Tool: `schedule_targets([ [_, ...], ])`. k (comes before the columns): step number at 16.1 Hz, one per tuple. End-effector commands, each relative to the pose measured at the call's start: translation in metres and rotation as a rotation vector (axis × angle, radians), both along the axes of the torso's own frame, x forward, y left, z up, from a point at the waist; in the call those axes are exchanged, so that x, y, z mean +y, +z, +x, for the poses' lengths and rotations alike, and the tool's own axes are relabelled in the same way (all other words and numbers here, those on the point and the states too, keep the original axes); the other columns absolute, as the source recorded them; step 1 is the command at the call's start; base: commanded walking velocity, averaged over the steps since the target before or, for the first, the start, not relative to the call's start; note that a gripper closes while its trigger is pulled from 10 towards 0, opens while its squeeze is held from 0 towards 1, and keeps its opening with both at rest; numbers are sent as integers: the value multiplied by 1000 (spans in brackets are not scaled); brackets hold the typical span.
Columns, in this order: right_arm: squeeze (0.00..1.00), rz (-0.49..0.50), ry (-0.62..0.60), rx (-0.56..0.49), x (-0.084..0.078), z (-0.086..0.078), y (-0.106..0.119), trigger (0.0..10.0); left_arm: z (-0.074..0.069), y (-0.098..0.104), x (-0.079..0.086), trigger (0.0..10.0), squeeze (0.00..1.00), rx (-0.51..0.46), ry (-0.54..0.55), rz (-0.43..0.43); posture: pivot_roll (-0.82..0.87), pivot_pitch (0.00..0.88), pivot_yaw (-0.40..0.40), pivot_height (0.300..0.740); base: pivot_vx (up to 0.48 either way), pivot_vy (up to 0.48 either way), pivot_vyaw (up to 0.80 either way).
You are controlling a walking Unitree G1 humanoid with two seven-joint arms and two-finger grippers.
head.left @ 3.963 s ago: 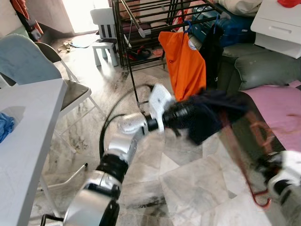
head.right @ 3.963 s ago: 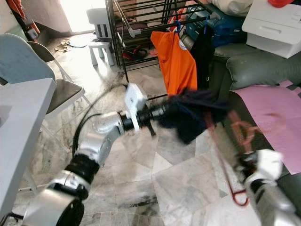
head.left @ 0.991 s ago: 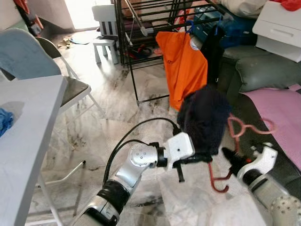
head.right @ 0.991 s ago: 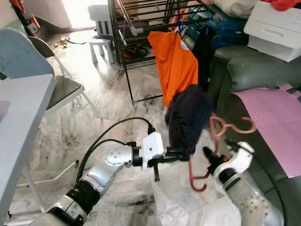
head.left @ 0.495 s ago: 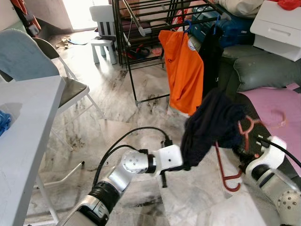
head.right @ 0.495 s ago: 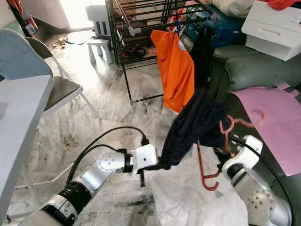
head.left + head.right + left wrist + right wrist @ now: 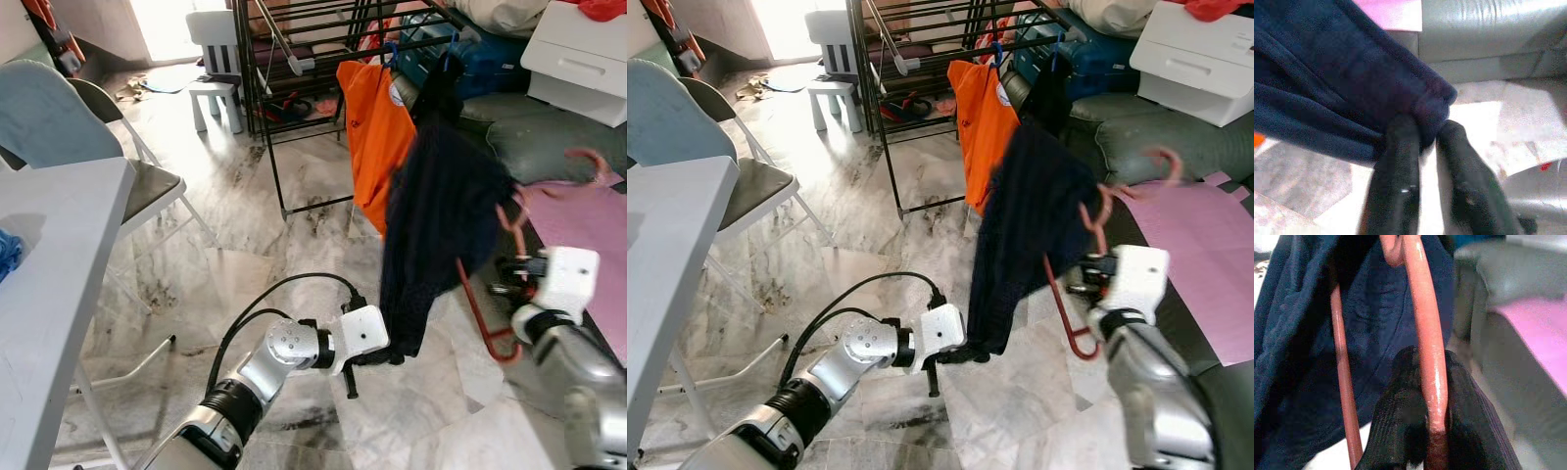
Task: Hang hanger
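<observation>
dark navy fleece, soft and thick, hangs in loose folds from a red hanger (image 7: pixel 480 294) of smooth, glossy rod bent into rounded curves. my right gripper (image 7: pixel 1425 396) is clamped on one straight bar of that hanger, its two ribbed black fingers (image 7: pixel 1396 431) pressed to either side of the rod. the hanger is up in the air in front of the grey-green leather sofa (image 7: pixel 549 137), its hook (image 7: pixel 588 162) curling over the pink sheet (image 7: pixel 588 220) spread on the seat.

my left gripper (image 7: pixel 1425 147) sits low over the floor, pinching the bottom hem of the navy garment (image 7: pixel 431 215), with a bunch of the fabric squeezed between its fingertips.

just behind the garment, a black metal drying rack (image 7: pixel 294 59) of thin straight bars carries an orange shirt (image 7: pixel 377 127); the navy cloth overlaps the shirt's edge in the head views. polished marble floor (image 7: pixel 245 225) lies open to my left between the rack and a folding chair (image 7: pixel 69 127), and the white tabletop (image 7: pixel 49 264) edge borders that space.
</observation>
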State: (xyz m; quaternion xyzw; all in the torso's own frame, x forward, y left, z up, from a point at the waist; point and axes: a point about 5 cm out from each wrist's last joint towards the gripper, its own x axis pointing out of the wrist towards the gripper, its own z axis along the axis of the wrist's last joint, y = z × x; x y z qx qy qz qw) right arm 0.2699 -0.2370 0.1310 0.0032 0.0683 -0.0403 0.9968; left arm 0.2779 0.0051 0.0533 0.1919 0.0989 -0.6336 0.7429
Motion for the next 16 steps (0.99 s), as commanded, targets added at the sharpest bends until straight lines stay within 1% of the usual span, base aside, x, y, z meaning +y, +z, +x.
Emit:
schedule_targets([
  [1,0,-57,12,-129,4,2,22,10000,-3,-9,3,10000,1000,40,-4,40,-64,0,26,740,0,0,0],
  [3,0,-95,30,-144,12,2,15,10000,-5,-10,-2,10000,1000,63,3,30,-67,0,27,740,0,0,0],
  [5,0,-129,52,-150,16,-1,10,10000,-4,-7,-5,10000,1000,89,14,-1,-73,0,32,740,0,0,0],
  [6,0,-149,63,-151,17,-3,7,10000,-3,-6,-5,10000,1000,95,10,-11,-74,0,32,740,0,0,0],
  [8,0,-247,115,-132,18,-12,-3,10000,5,2,3,10000,1000,65,24,-31,-75,0,32,740,0,0,0],
  [9,0,-275,133,-126,18,-16,-7,10000,8,5,6,10000,1000,49,25,-32,-72,0,29,740,0,0,0],
  [10,0,-311,175,-116,17,-23,-12,10000,12,10,11,10000,1000,21,16,-32,-70,0,28,740,0,0,0],
  [11,0,-337,224,-90,14,-36,-21,10000,20,23,20,10000,1000,-54,-4,-29,-65,0,26,740,0,0,0],
  [12,0,-351,245,-81,12,-43,-24,10000,25,31,23,10000,1000,-96,-10,-35,-64,0,25,740,0,0,0],
  [13,0,-356,246,-76,10,-47,-26,10000,29,38,26,10000,1000,-123,-18,-37,-63,0,24,740,0,0,0],
  [16,0,-403,278,-67,2,-64,-30,10000,44,70,32,10000,1000,-220,-30,-76,-72,0,27,740,0,0,0],
])
